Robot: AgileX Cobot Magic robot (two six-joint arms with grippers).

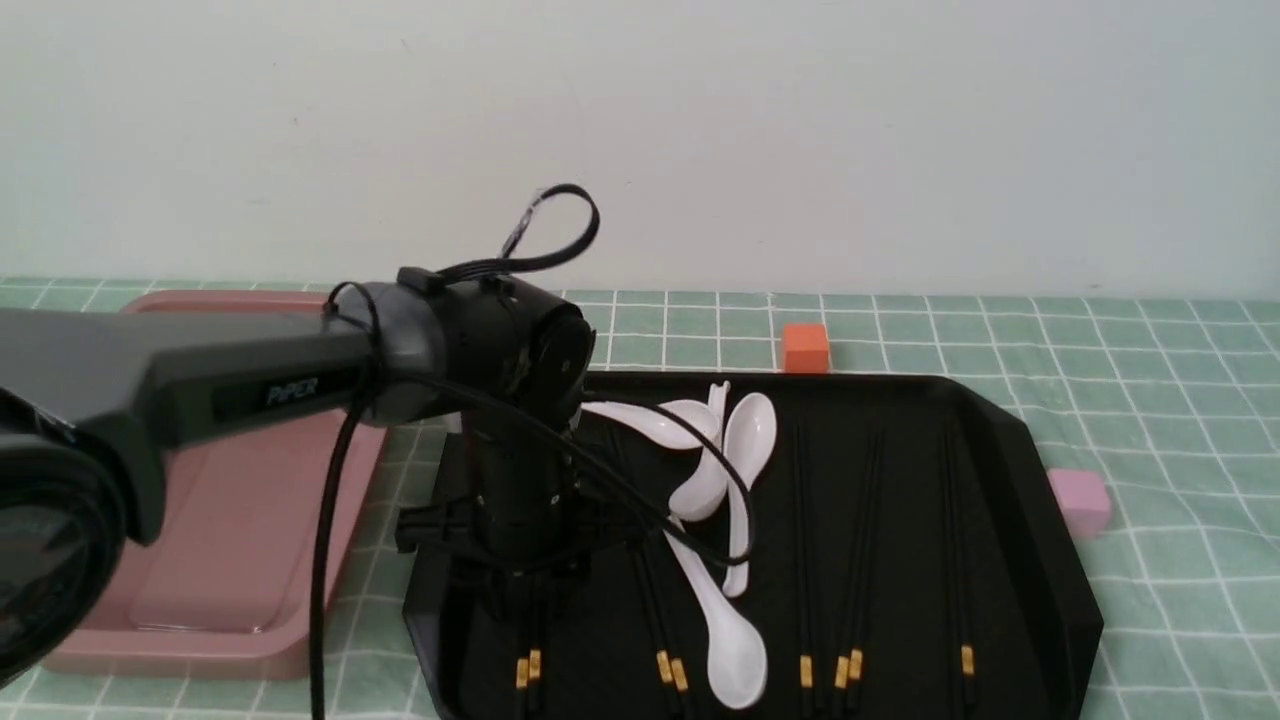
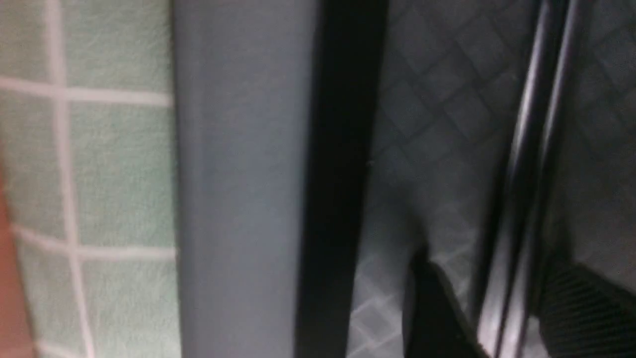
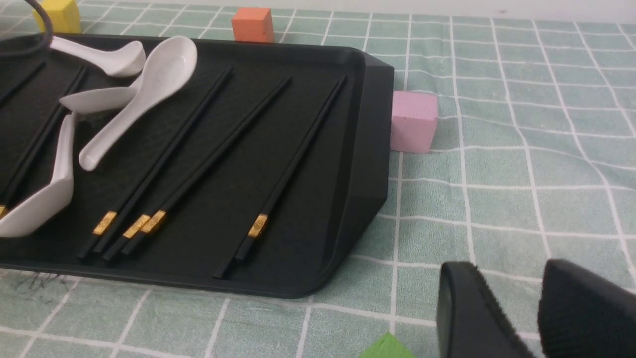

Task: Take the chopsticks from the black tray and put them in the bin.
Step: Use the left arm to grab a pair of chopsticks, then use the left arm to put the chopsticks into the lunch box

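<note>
The black tray [image 1: 1000,480] lies right of the pink bin [image 1: 200,650]. Several black chopsticks with gold bands lie lengthwise in the tray, such as a pair [image 1: 668,670] and a single one [image 1: 967,660]. My left gripper [image 1: 530,610] points down into the tray's left part, its fingers mostly hidden by the wrist. In the left wrist view the left gripper [image 2: 489,258] is open and straddles a pair of chopsticks [image 2: 521,149] lying on the tray floor. My right gripper [image 3: 507,271] is open and empty over the cloth, right of the tray [image 3: 367,149]; it is out of the front view.
Four white soup spoons [image 1: 740,440] lie among the chopsticks mid-tray. An orange block [image 1: 805,347] sits behind the tray and a pink block [image 1: 1080,500] at its right edge. A yellow block [image 3: 59,12] and a green block [image 3: 387,348] show in the right wrist view.
</note>
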